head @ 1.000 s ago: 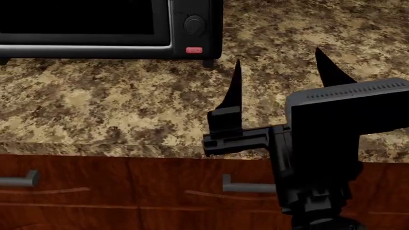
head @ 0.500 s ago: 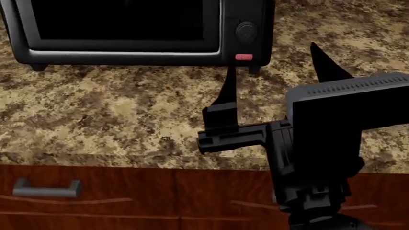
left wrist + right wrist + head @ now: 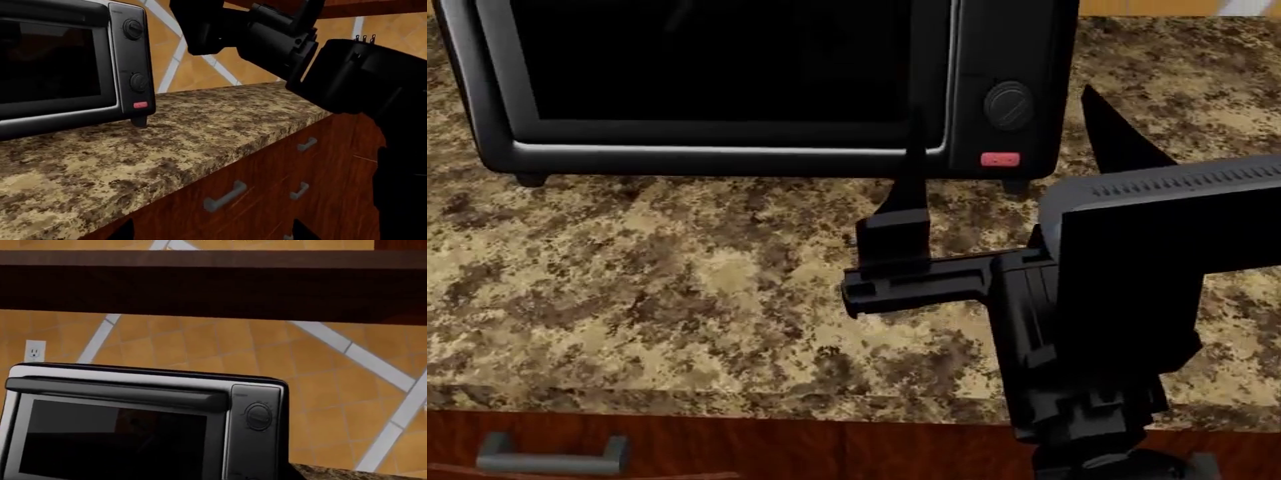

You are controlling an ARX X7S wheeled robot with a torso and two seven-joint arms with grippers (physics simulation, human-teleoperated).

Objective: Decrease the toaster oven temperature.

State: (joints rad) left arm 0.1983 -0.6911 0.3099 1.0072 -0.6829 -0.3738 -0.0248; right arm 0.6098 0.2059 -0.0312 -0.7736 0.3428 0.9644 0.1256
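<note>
Right gripper (image 3: 1004,140) held up before the toaster oven (image 3: 761,90)

Its fingers are spread apart, gripping nothing, near the oven's knob (image 3: 1008,104). The oven sits on the counter (image 3: 667,290). The left gripper is out of sight.

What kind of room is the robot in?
Most likely a kitchen. A large black boxy toaster oven with a dark glass door sits on a speckled brown granite countertop, reddish wooden drawers with grey metal handles run below, and orange wall tiles cover the wall behind.
</note>
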